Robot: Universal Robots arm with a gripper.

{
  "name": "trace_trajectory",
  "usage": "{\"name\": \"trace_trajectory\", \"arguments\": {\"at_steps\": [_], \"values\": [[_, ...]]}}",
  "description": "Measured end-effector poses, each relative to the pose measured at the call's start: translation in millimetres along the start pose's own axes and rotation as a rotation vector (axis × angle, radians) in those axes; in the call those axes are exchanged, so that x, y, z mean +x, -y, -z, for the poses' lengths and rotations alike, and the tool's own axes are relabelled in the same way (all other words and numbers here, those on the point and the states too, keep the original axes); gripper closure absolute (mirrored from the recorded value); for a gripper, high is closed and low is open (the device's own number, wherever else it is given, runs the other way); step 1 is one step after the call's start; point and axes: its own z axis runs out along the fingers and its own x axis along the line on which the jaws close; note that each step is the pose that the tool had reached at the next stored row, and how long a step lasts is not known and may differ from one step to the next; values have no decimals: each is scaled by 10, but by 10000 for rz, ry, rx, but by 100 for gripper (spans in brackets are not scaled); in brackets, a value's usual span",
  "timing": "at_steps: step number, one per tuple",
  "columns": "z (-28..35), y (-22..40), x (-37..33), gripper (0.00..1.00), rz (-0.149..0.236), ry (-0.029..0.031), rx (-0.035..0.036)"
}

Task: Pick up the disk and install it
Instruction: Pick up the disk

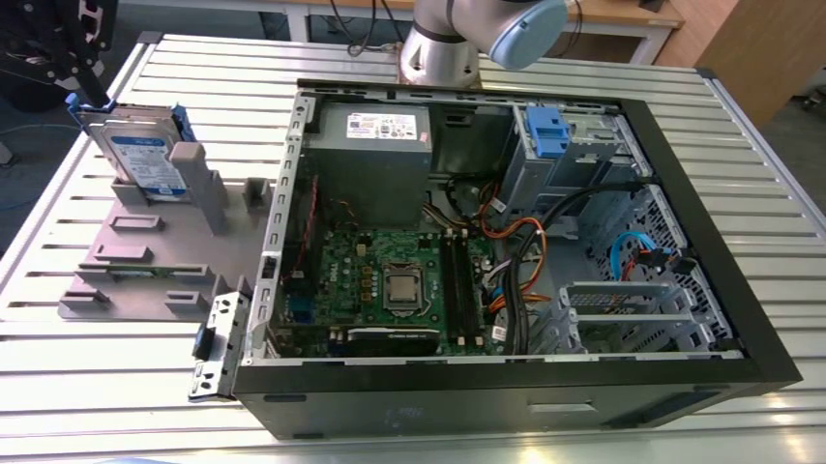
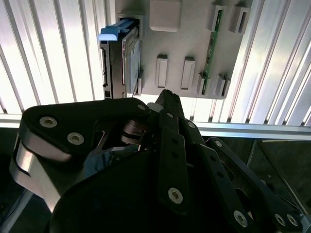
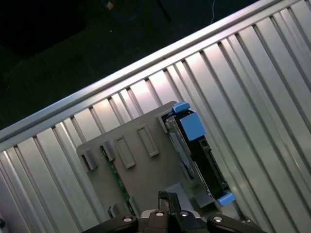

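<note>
Claw (image 2: 166,95): pressed together, nothing pinched. It is seen just above the disk.
Disk (image 1: 139,155): stood on edge in the grey holder (image 1: 142,261), at the exterior view's left, outside the computer case (image 1: 722,290).
Case: laid open, its blue bracket (image 1: 547,130) left unfilled.
Table (image 1: 427,58): slatted metal.

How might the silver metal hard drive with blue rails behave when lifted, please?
The silver metal disk looks rigid and probably heavy for its size. Standing on edge in the grey plastic holder, it might tip if nudged.
</note>
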Motion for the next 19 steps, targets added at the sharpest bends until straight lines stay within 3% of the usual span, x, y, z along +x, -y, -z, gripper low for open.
{"name": "trace_trajectory", "arguments": {"at_steps": [19], "values": [[0,0,0,89,344,-11,-8]]}}
